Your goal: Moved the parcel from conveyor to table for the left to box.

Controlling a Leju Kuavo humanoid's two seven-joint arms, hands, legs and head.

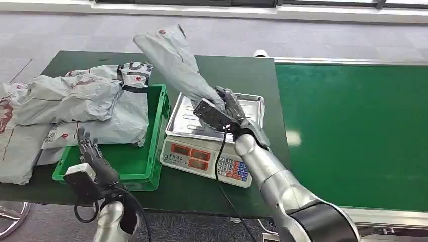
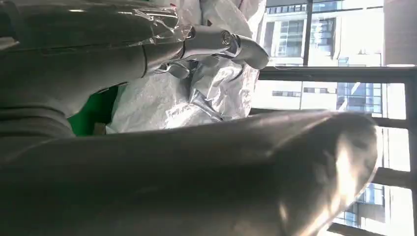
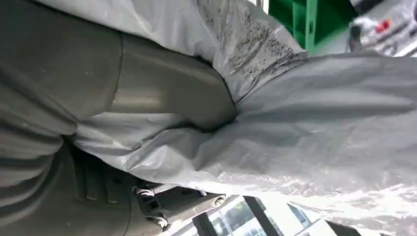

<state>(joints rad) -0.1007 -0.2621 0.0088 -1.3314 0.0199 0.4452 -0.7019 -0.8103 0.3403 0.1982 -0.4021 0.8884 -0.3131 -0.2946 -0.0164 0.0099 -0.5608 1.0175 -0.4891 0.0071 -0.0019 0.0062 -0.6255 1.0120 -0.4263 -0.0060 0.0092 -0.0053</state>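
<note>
Closest to the head camera, the left hand (image 1: 92, 154) hovers at the near edge of the green crate (image 1: 156, 132), fingers spread upward and holding nothing. Further in, the right hand (image 1: 228, 107) grips one end of the grey parcel (image 1: 169, 58) above the steel pan of the scale (image 1: 214, 136); the parcel slants up and away over the table (image 1: 237, 70), clear of the conveyor (image 1: 353, 126). Several more grey bags (image 1: 86, 103) lie heaped in and beside the crate.

Seen from the left wrist, the left hand's fingers (image 2: 231, 42) reach out free in front of crinkled grey plastic, with nothing between them.

From the right wrist, the thick thumb (image 3: 167, 93) presses into the parcel's film (image 3: 319, 108), bunching it tight.

With only one end held, the slippery film could slide through the fingers, or the free end could flop and catch the scale or crate rim when lowered, and the parcel would land out of the left hand's reach.
</note>
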